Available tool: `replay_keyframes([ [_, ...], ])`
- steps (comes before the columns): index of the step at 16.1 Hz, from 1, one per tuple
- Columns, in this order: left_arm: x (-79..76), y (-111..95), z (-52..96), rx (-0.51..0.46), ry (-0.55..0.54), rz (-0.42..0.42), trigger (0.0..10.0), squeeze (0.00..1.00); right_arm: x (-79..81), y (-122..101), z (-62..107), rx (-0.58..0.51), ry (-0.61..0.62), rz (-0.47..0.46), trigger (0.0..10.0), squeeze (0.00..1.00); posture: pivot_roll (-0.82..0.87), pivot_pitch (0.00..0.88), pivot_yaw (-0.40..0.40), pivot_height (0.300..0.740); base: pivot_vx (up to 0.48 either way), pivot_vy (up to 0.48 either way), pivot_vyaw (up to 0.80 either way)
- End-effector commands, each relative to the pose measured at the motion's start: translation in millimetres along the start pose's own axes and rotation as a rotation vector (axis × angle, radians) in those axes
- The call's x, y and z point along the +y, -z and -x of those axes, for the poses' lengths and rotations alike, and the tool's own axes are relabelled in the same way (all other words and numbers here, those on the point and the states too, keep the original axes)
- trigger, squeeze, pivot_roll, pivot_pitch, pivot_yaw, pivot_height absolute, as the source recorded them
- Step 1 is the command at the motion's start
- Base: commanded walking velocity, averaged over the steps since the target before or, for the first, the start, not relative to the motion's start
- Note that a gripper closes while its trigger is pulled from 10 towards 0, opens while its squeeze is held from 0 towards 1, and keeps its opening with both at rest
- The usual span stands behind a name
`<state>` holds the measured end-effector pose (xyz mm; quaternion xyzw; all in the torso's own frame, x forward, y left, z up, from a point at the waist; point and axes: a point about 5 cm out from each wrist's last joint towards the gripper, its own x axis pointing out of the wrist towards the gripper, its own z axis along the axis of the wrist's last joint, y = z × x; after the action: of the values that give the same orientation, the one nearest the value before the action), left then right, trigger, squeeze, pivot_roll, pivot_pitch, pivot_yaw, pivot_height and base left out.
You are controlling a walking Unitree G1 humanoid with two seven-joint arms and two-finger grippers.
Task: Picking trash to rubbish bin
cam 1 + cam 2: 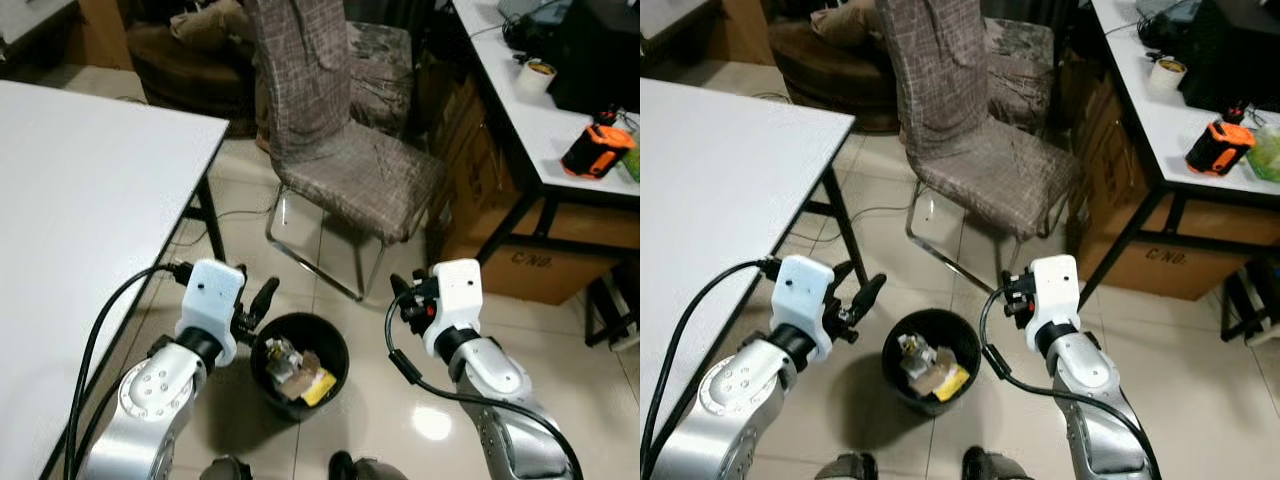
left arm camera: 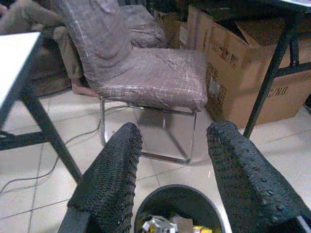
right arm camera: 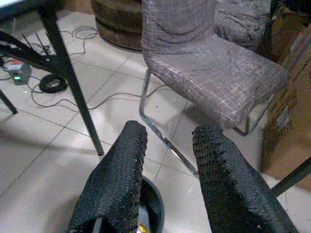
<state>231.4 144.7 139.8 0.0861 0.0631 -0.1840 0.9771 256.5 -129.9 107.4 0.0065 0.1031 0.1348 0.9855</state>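
Observation:
A black round rubbish bin (image 1: 300,319) stands on the tiled floor right in front of me, between my two arms. Inside it lies trash (image 1: 298,374): crumpled paper, brown scraps and a yellow piece. My left gripper (image 1: 264,298) hovers just left of the bin's rim; its fingers (image 2: 116,160) are open with nothing between them. My right gripper (image 1: 404,291) hangs a little to the right of the bin and above it. It is open too, and its fingers (image 3: 221,165) hold nothing.
A chair (image 1: 350,150) with a plaid cover stands just behind the bin. A white table (image 1: 80,190) is at the left, and a desk (image 1: 540,120) with an orange device (image 1: 596,148) at the right. Under the desk sits a cardboard box (image 1: 540,270). Cables (image 3: 63,92) lie on the floor.

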Motion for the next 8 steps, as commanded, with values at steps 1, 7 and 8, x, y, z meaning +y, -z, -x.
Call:
replay_keyframes([
  [1,-2.7,-6.5,-0.5,-0.017,0.016,-0.007,10.0,0.0,0.9,-5.2,1.6,-0.009,0.005,-0.013,10.0,0.0,-0.02,0.072,-0.07,0.74,-0.24,0.0,0.0],
  [7,2.5,-18.2,-4.6,-0.045,0.02,-0.037,10.0,0.0,5.1,-12.0,2.6,-0.023,-0.004,-0.03,10.0,0.0,-0.02,0.068,-0.064,0.74,-0.08,0.0,0.0],
  [8,4.1,-21.2,-4.9,-0.052,0.02,-0.039,10.0,0.0,5.6,-13.4,2.6,-0.026,-0.004,-0.034,10.0,0.0,-0.02,0.068,-0.062,0.74,0.0,0.0,0.0],
])
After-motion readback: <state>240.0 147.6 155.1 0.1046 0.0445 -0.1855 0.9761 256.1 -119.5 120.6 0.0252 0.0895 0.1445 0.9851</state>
